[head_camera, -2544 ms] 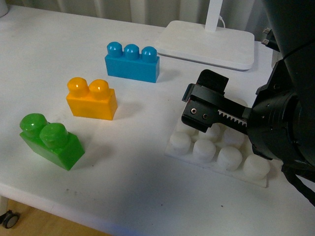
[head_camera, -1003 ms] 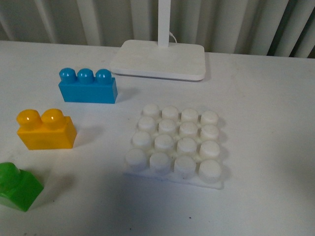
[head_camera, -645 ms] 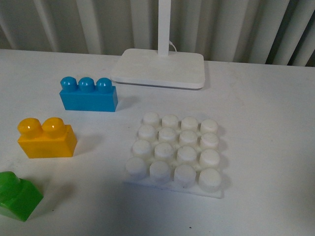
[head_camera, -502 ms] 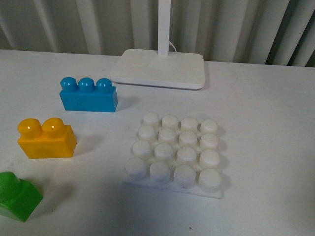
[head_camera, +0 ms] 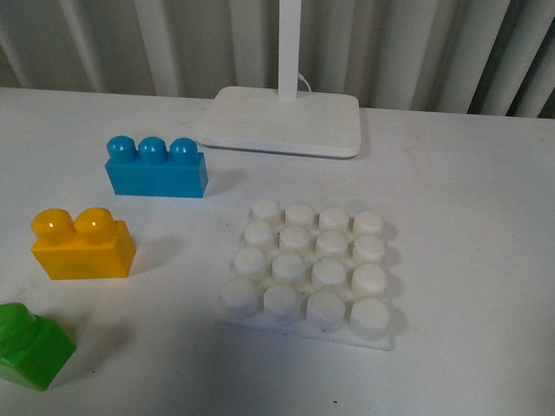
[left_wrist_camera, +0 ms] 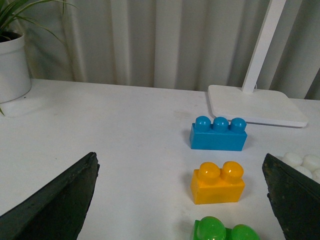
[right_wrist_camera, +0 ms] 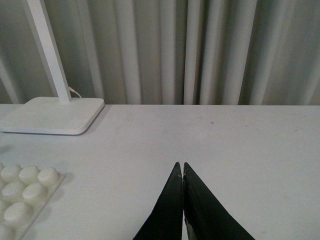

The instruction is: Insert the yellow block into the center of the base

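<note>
- The left jaws are seen spread wide apart, with nothing held between them; the right jaws are seen pressed shut, tip against tip, empty.
- The yellow block [head_camera: 82, 244] is found upright on the table [head_camera: 468, 217], at 9 o'clock from the base [head_camera: 308, 273], well apart from it.
- A blue brick [head_camera: 156, 166] is set at 1 o'clock from the yellow block; a green brick [head_camera: 30, 345] at 7 o'clock.
</note>
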Robot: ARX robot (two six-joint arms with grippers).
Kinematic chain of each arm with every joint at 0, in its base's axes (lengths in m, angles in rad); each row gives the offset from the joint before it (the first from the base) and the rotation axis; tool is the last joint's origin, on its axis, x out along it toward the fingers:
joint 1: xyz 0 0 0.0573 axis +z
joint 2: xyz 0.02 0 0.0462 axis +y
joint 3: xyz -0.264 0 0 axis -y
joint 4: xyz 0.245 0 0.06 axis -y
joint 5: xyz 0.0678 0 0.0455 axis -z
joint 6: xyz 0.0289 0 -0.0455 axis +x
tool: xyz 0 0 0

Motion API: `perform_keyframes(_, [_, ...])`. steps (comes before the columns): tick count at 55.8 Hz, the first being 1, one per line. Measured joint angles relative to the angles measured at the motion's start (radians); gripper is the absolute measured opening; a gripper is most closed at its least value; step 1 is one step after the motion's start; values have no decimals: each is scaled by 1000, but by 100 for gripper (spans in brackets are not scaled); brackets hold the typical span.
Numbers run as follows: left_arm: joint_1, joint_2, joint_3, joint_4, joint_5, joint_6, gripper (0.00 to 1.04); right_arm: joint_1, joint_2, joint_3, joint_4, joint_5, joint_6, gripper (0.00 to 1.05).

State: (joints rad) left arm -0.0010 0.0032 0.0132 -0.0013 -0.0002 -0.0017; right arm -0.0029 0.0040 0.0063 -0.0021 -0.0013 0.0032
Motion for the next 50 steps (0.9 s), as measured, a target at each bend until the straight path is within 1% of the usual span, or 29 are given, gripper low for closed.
perform_keyframes(11, [0,0,0,0,0,0,98,0,0,0,0,0,0,1])
perform_keyframes(14, [0,0,0,0,0,0,98,0,0,0,0,0,-1,13])
perform_keyframes(16, [0,0,0,0,0,0,98,0,0,0,0,0,-1,24])
perform_keyframes(17, [0,0,0,0,0,0,98,0,0,0,0,0,-1,26])
perform_keyframes(21, [0,0,0,0,0,0,98,0,0,0,0,0,-1,40])
perform_keyframes(23, [0,0,0,0,-1,0,98,0,0,0,0,0,-1,46])
perform_keyframes(25, [-15,16,11,-36,-50,-33,98,0,0,0,0,0,-1,53])
perform_keyframes(27, [-21,50,23,-52,-72,-73,98,0,0,0,0,0,-1,58])
perform_keyframes(30, [-23,114,42,-30,-64,-91,98,0,0,0,0,0,-1,69])
perform_keyframes(32, [-18,158,58,-4,-40,-90,98,0,0,0,0,0,-1,74])
perform_keyframes(33, [-8,214,84,28,-3,-80,98,0,0,0,0,0,-1,78])
perform_keyframes(34, [-2,240,98,43,13,-72,98,0,0,0,0,0,-1,83])
perform_keyframes(38, [34,391,183,121,117,-5,98,0,0,0,0,0,-1,97])
perform_keyframes(40, [50,468,233,142,177,44,98,0,0,0,0,0,0,98])
perform_keyframes(41, [51,488,246,142,185,59,98,0,0,0,0,1,0,97])
perform_keyframes(44, [52,601,327,111,291,156,98,0,0,0,0,0,0,95])
perform_keyframes(45, [52,618,340,105,307,174,98,0,0,0,0,0,0,95])
perform_keyframes(48, [44,745,438,18,416,338,98,0,0,0,0,0,0,96])
perform_keyframes(50, [39,802,484,-37,446,407,98,0,0,0,0,0,0,96])
